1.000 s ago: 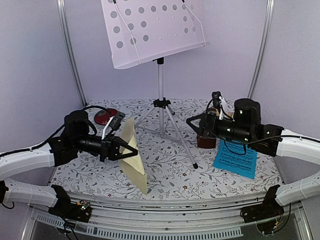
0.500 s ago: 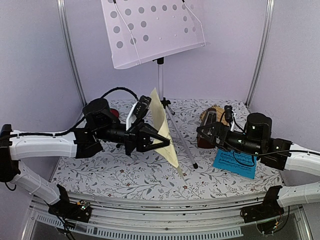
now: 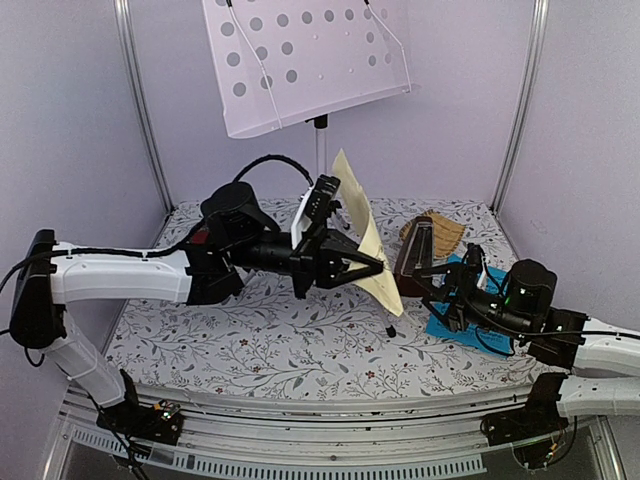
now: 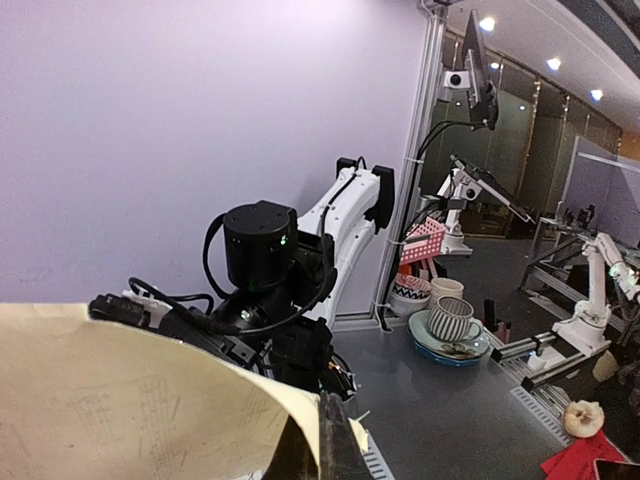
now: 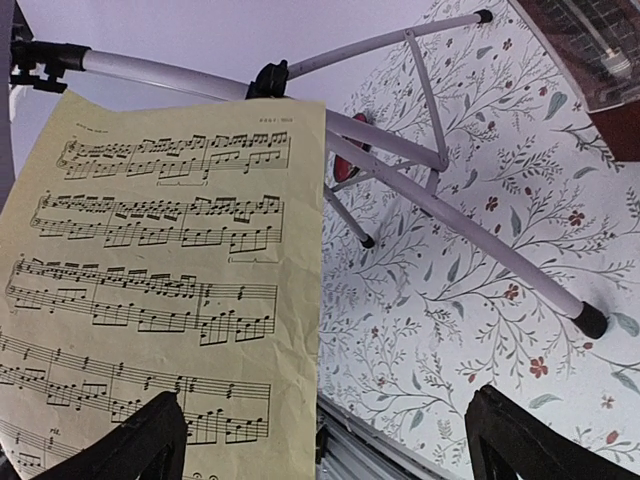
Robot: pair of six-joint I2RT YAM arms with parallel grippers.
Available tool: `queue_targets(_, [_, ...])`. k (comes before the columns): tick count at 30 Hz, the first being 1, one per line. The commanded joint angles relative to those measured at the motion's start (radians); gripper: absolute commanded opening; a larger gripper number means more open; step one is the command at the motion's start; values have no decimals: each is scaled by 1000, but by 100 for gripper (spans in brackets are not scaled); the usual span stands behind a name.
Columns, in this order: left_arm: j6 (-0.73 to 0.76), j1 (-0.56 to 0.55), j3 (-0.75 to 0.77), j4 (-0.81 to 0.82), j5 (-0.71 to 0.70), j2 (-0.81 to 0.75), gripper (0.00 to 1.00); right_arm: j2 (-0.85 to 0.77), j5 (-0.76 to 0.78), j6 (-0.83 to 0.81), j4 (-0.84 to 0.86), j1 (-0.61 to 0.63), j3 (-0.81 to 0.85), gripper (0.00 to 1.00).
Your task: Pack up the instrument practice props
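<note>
Arms reach inward from both sides. The left arm stretches almost straight across the table (image 3: 250, 345), and its end effector (image 3: 368, 266) is clamped on the cream music sheet (image 3: 362, 215). The sheet stands upright in the air, in front of the tripod music stand (image 3: 300, 60). The right arm lies low over the blue music sheet (image 3: 445, 325), wrist pointing left. Its end effector (image 5: 322, 400) has its fingers spread wide, near the dark brown metronome (image 3: 415, 255).
</note>
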Motion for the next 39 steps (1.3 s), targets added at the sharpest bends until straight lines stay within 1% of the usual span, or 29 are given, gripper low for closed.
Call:
queue_targets(1, [40,-21,36,89,-1,24,0,5,-64,139,199,-3,-53,99])
queue_targets(4, [43,-21,40,127,1,36,0,21,-87,180,256,-3,-64,99])
queue_targets(9, [34,-28,87,161,34,75,0,24,-106,209,294,-3,-60,99])
queue_targets(15, [17,-29,107,216,56,111,0,32,-139,248,387,-3,-68,99])
queue_targets(23, [-17,-30,148,257,89,171,0,27,-164,256,402,-3,-50,99])
queue_targets(28, [-10,-29,142,252,90,175,0,-4,-156,271,411,-3,-60,99])
queue_targets(35, [1,-28,121,212,103,165,0,-74,-104,267,406,-3,-96,99])
queue_targets(37, [10,-28,93,191,105,151,0,-91,-84,254,397,-3,-106,99])
queue_targets(39, [28,-27,54,158,101,119,0,-107,-58,209,351,-3,-105,99])
